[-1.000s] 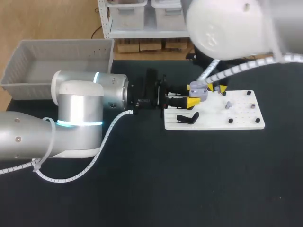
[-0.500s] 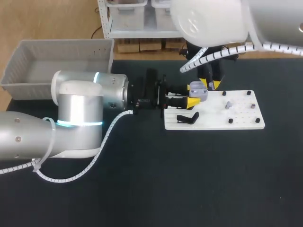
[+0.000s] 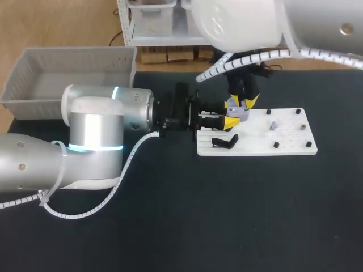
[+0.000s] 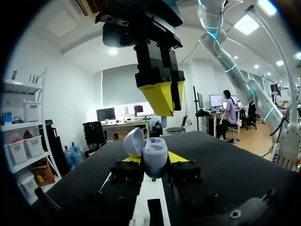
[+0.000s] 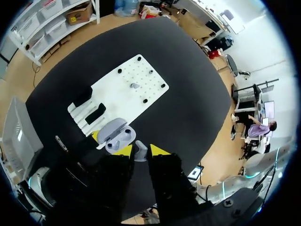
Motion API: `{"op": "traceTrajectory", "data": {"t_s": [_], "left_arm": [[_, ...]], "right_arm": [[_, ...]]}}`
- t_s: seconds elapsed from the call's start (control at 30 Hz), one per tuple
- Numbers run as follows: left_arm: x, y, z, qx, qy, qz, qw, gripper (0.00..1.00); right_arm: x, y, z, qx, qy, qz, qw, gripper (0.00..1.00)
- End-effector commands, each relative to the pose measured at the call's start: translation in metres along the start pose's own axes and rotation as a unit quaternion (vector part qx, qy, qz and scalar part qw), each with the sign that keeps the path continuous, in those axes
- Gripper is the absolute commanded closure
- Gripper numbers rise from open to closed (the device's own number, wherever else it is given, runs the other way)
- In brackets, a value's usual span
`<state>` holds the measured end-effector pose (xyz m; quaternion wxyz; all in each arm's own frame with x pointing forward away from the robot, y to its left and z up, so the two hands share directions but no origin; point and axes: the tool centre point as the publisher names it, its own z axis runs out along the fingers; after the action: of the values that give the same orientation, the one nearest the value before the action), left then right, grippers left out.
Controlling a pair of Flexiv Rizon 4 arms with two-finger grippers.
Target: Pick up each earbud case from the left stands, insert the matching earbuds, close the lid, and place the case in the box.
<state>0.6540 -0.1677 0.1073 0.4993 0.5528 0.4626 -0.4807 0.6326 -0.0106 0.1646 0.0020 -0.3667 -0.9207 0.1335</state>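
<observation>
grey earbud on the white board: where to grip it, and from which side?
Probably from straight above, pinching the two sides of its raised top. The earbud sits alone near the middle of the white board, sticking up from it, with the black pegs well apart. Nothing blocks a top-down approach, while a sideways one would likely scrape the board.

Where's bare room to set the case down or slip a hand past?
Free: the black table in front of the white board, and the floor of the grey box. Crowded: the board's left end, where the left gripper holds the open case under the right gripper with its earbud.
</observation>
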Motion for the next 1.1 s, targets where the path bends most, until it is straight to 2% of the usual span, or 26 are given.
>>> {"op": "traceTrajectory", "data": {"t_s": [0.03, 0.33, 1.1], "left_arm": [[0.0, -0.002, 0.0, -0.003, -0.001, 0.001, 1.0, 1.0], [0.0, -0.002, 0.0, -0.003, -0.001, 0.001, 1.0, 1.0], [0.0, -0.002, 0.0, -0.003, -0.001, 0.001, 1.0, 1.0]], "right_arm": [[0.001, 0.009, -0.003, 0.016, 0.0, 0.01, 1.0, 1.0], [0.001, 0.011, 0.0, 0.021, 0.011, 0.031, 0.999, 1.0], [-0.008, 0.013, 0.014, 0.012, 0.04, 0.039, 0.998, 1.0]]}}
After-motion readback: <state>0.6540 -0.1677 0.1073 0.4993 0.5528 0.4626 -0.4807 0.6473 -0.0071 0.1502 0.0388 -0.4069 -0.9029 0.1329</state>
